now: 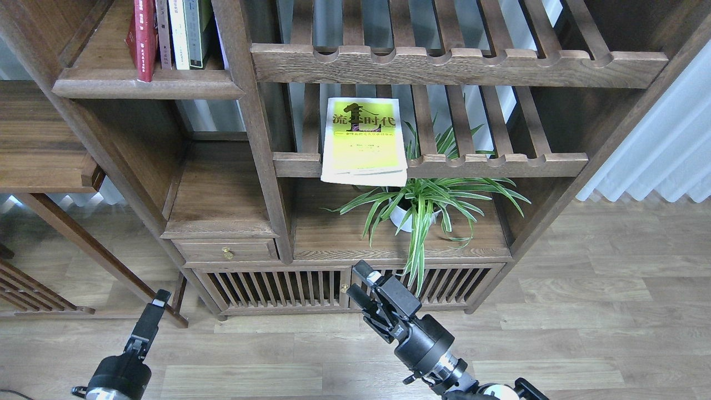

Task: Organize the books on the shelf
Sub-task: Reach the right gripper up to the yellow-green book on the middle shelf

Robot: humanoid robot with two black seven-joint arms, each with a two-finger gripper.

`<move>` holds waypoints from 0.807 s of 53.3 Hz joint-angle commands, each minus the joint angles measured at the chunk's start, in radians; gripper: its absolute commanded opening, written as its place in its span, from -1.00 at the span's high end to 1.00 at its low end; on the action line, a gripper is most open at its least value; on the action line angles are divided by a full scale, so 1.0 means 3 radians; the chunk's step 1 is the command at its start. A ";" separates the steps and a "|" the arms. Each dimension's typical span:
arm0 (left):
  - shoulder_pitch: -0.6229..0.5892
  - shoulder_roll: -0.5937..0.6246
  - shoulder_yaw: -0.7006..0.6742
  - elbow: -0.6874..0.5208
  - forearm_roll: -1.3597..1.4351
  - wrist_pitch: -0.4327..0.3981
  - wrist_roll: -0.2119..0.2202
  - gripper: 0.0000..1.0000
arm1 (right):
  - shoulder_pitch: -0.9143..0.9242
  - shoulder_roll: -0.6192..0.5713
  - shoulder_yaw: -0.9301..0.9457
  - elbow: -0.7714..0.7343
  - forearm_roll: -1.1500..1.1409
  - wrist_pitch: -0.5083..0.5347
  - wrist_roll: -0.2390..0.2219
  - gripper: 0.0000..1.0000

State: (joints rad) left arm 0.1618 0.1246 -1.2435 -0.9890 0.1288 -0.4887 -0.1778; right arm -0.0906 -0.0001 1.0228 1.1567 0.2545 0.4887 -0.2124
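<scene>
One yellow-green paperback (364,141) noted lying flat, cover up, on the slatted rack (500,164), front edge overhanging the scalloped rail and projecting directly above the potted spider plant (422,208). Upper left of that book, on the solid dark-brown shelf (147,89): red paperback (142,39) standing upright at the outer end of a short row, leaning slightly, beside a brownish volume and the white and grey-green uprights (186,33). Maroon title not positively identified. Left gripper (155,303) low and well left of the yellow-green book, seen edge-on; finger spacing cannot be told. Right gripper (361,286) below the book, in front of the cabinet doors, fingers parted with a narrow gap, holding nothing. Handling assessment, by judgement only: thin paperback, light, flexible, likely to sag or fan open if pinched at one corner; glossy cover probably slick. Recommended hold: the overhanging front edge, near its middle, one finger under and one over, the only part free of the slats. Hazards: plant leaves close beneath the overhang; pages may splay when lifted; upright row on the shelf may topple on insertion.
</scene>
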 commanded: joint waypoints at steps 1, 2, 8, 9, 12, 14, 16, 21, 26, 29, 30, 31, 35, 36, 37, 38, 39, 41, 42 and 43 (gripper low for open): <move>0.0003 0.0004 -0.0002 -0.0002 -0.0005 0.0000 0.0000 -1.00 | 0.0251 0.0000 0.0083 -0.0164 0.0016 0.0000 0.0059 -0.96; -0.0002 0.0004 -0.0002 0.0004 -0.0005 0.0000 0.0000 -1.00 | 0.0301 0.0000 0.0083 -0.0189 0.0016 0.0000 0.0089 -0.96; 0.0003 0.0004 -0.0002 0.0004 -0.0005 0.0000 0.0005 -1.00 | 0.0466 0.0000 0.0047 -0.0266 0.0021 -0.0069 0.0227 -0.96; 0.0003 0.0004 -0.0002 0.0004 -0.0005 0.0000 0.0005 -1.00 | 0.0481 0.0000 0.0042 -0.0276 0.0021 -0.0090 0.0238 -0.96; 0.0003 0.0004 -0.0002 0.0024 -0.0005 0.0000 0.0010 -1.00 | 0.0542 0.0000 -0.0034 -0.0327 0.0026 -0.0197 0.0284 -0.96; -0.0002 0.0004 -0.0002 0.0075 -0.0005 0.0000 0.0015 -1.00 | 0.0613 0.0000 -0.0080 -0.0378 0.0036 -0.0258 0.0309 -0.96; -0.0007 0.0004 -0.0002 0.0101 -0.0005 0.0000 0.0015 -1.00 | 0.0670 0.0000 -0.0091 -0.0424 0.0041 -0.0284 0.0335 -0.96; -0.0007 0.0004 -0.0002 0.0111 -0.0005 0.0000 0.0015 -1.00 | 0.0813 0.0000 -0.0101 -0.0598 0.0052 -0.0376 0.0355 -0.96; -0.0002 0.0004 -0.0002 0.0106 -0.0005 0.0000 0.0025 -1.00 | 0.0997 0.0000 -0.0183 -0.0706 0.0077 -0.0514 0.0360 -0.96; -0.0002 0.0009 -0.0002 0.0101 -0.0005 0.0000 0.0025 -1.00 | 0.1079 0.0000 -0.0254 -0.0711 0.0092 -0.0524 0.0360 -0.96; -0.0002 0.0009 -0.0002 0.0101 -0.0005 0.0000 0.0025 -1.00 | 0.1099 0.0000 -0.0270 -0.0716 0.0098 -0.0524 0.0360 -0.96; -0.0002 0.0009 -0.0002 0.0101 -0.0005 0.0000 0.0030 -1.00 | 0.1140 0.0000 -0.0300 -0.0726 0.0113 -0.0535 0.0360 -0.96; 0.0003 0.0009 -0.0002 0.0096 -0.0005 0.0000 0.0030 -1.00 | 0.1258 0.0000 -0.0382 -0.0736 0.0164 -0.0550 0.0360 -0.96; 0.0003 0.0014 -0.0002 0.0096 -0.0005 0.0000 0.0030 -1.00 | 0.1278 0.0000 -0.0398 -0.0736 0.0174 -0.0555 0.0365 -0.96; 0.0003 0.0014 -0.0002 0.0091 -0.0005 0.0000 0.0030 -1.00 | 0.1314 0.0000 -0.0418 -0.0736 0.0190 -0.0570 0.0366 -0.96; 0.0003 0.0014 -0.0002 0.0090 -0.0005 0.0000 0.0030 -1.00 | 0.1330 0.0000 -0.0428 -0.0736 0.0195 -0.0576 0.0360 -0.96; 0.0003 0.0014 -0.0002 0.0075 -0.0005 0.0000 0.0030 -1.00 | 0.1370 0.0000 -0.0444 -0.0742 0.0205 -0.0606 0.0365 -0.96; 0.0003 0.0014 -0.0002 0.0070 -0.0005 0.0000 0.0030 -1.00 | 0.1427 0.0000 -0.0464 -0.0752 0.0220 -0.0657 0.0391 -0.96; -0.0002 0.0014 -0.0002 0.0065 0.0000 0.0000 0.0030 -1.00 | 0.1478 0.0000 -0.0474 -0.0762 0.0236 -0.0698 0.0411 -0.96; -0.0002 0.0014 -0.0002 0.0060 0.0000 0.0000 0.0030 -1.00 | 0.1508 0.0000 -0.0479 -0.0772 0.0251 -0.0719 0.0422 -0.96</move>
State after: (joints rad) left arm 0.1624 0.1287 -1.2441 -0.9628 0.1271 -0.4887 -0.1689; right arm 0.3031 0.0001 0.8993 0.9353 0.3097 0.3135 -0.1023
